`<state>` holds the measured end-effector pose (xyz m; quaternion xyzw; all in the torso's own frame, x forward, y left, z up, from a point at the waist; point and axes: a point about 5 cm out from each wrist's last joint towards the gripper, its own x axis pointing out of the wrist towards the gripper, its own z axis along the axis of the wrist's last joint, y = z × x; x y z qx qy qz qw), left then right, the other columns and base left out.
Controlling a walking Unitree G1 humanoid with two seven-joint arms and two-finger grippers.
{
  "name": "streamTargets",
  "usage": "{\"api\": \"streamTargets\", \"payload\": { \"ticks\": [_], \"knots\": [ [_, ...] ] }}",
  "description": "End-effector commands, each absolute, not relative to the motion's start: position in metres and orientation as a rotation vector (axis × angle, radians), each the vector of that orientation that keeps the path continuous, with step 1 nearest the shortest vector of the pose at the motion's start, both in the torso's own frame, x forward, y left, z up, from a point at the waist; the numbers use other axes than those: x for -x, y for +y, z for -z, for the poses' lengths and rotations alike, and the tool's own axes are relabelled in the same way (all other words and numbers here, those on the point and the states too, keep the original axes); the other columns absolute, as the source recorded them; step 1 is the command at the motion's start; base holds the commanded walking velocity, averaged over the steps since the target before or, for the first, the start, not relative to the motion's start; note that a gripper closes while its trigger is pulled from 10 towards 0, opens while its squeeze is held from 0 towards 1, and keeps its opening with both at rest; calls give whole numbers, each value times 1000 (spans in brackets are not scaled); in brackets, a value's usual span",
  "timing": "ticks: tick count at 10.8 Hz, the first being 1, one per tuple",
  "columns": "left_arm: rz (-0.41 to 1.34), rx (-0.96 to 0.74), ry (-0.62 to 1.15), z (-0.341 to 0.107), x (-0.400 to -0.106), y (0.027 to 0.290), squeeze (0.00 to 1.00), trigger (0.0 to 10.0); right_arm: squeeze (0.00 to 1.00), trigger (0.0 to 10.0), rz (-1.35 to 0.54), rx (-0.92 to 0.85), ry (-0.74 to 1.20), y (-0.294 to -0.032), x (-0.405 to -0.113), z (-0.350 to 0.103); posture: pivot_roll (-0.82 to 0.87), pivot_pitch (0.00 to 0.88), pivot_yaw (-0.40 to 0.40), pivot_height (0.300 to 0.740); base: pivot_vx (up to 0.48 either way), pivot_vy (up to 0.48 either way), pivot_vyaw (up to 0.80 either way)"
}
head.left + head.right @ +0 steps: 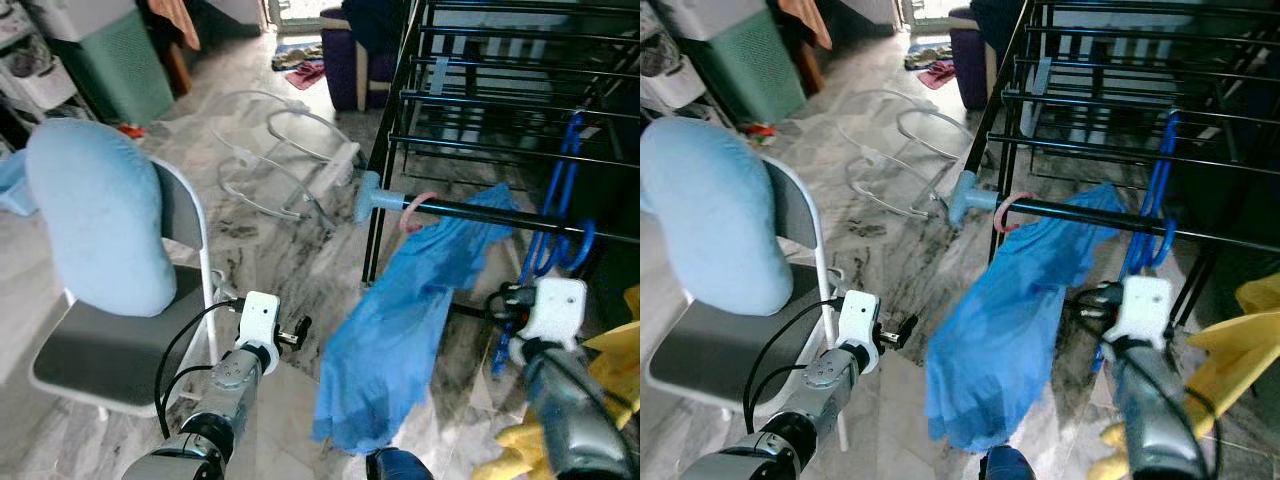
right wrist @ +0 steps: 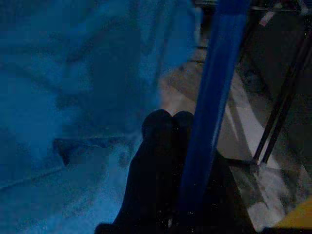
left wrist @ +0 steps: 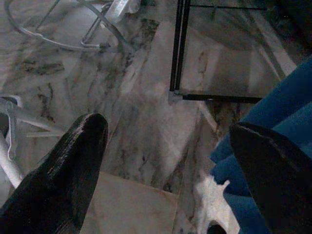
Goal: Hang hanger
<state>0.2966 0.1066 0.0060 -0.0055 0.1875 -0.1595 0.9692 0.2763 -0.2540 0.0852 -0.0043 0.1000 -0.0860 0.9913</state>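
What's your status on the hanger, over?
Left gripper open, idle above the floor beside the chair. Right gripper shut against the blue hanger on the black rail. Blue garment hangs alongside.

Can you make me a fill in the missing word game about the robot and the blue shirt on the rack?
1. The blue shirt hangs from a hanger hook coloured ____.
2. The left end effector has its fingers ____.
3. Over the back of the folding chair sits a light blue ____.
4. The hanger beside the right end effector is coloured ____.

Missing words: pink; open; cushion; blue
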Motion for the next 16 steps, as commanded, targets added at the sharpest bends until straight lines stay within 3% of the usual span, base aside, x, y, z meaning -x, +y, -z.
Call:
{"api": "streamTargets", "payload": {
  "ticks": [1, 5, 12, 13, 14, 16],
  "knots": [
    [312, -4, 403, -1, -293, 112, 0, 10000, 0, 10000, 190, -20, 193, -257, -280, -91, -263, 139, 101, 740, 0, 0, 0],
    [315, -20, 413, -1, -293, 112, 0, 10000, 0, 10000, 241, -86, 275, -279, -283, -95, -258, 135, 102, 740, 0, 0, 0],
    [315, -43, 435, 2, -291, 116, 0, 10000, 0, 10000, 179, -130, 432, -267, -272, -65, -246, 137, 105, 740, 0, 0, 0],
    [314, -44, 439, 3, -291, 116, 0, 10000, 463, 10000, 176, -130, 433, -265, -271, -63, -247, 136, 107, 740, 0, 0, 0],
    [317, -43, 439, 3, -291, 114, 0, 10000, 1000, 10000, 190, -114, 410, -265, -270, -64, -249, 137, 106, 740, 0, 0, 0],
    [317, -43, 438, 2, -291, 114, 0, 10000, 1000, 10000, 196, -55, 352, -265, -269, -71, -249, 138, 105, 740, 0, 0, 0]
  ]
}}
